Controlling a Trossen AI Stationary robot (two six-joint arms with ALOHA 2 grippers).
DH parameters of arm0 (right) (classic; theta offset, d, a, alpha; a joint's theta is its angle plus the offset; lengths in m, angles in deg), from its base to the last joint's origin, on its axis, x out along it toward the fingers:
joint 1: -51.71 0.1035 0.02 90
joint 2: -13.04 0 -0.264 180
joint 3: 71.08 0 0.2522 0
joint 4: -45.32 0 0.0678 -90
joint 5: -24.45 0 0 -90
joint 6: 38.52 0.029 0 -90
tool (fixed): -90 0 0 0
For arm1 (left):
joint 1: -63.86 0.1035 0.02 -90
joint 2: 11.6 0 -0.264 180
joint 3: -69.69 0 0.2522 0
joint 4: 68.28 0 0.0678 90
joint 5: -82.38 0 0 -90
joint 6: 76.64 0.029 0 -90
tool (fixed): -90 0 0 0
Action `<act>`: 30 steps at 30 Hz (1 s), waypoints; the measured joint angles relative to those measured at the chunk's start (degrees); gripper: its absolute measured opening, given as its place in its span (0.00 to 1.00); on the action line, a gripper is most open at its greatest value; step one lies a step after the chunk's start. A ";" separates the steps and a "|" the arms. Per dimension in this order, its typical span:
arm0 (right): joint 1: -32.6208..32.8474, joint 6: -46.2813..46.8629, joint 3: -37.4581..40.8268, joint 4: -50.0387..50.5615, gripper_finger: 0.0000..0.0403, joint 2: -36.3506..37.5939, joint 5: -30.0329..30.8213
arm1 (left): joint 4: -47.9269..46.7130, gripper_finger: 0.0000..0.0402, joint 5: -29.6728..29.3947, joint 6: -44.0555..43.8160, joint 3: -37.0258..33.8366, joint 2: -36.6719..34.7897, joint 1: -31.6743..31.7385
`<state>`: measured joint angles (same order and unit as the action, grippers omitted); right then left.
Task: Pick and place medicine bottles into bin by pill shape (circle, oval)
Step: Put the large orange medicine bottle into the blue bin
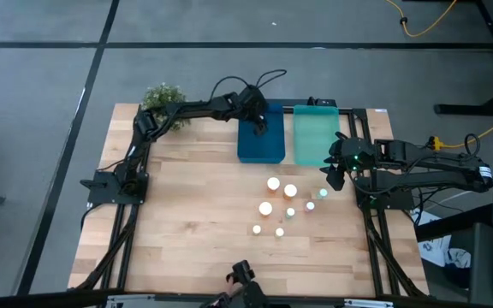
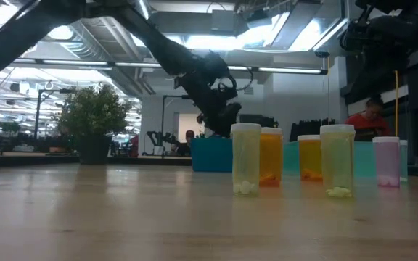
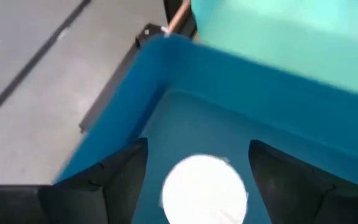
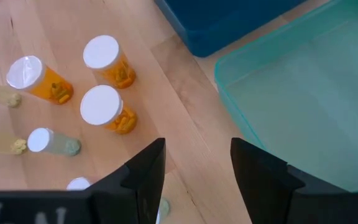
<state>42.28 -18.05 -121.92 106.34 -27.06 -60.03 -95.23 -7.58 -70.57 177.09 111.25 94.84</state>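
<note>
Light wooden table (image 1: 178, 214) carries dark blue tray (image 1: 260, 145) and teal tray (image 1: 315, 137) side by side at far edge, potted plant (image 1: 164, 98) far left, bottles (image 1: 281, 201) clustered right of centre.

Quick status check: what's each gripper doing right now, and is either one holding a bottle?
Left gripper: open over the blue bin, white-capped bottle between its fingers, not gripped.
Right gripper: open, holding nothing, beside the teal bin.
</note>
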 joint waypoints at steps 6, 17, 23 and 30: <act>-0.01 -0.13 0.00 0.01 0.45 -0.01 0.22 | -0.58 0.68 0.13 0.09 1.64 -6.69 -1.98; -0.02 -0.05 0.00 0.10 0.45 -0.02 0.92 | -15.53 0.67 1.20 0.10 1.89 -16.73 -13.58; -0.01 -0.09 0.00 0.16 0.45 0.00 0.93 | -24.83 0.65 0.99 1.51 1.87 -17.12 -20.39; -0.01 -0.12 0.00 0.25 0.45 0.00 0.94 | -36.78 0.64 0.12 10.82 1.87 -17.90 -24.66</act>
<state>42.27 -18.17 -121.92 106.60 -27.06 -59.09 -132.01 -7.47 -59.74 178.96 93.35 70.18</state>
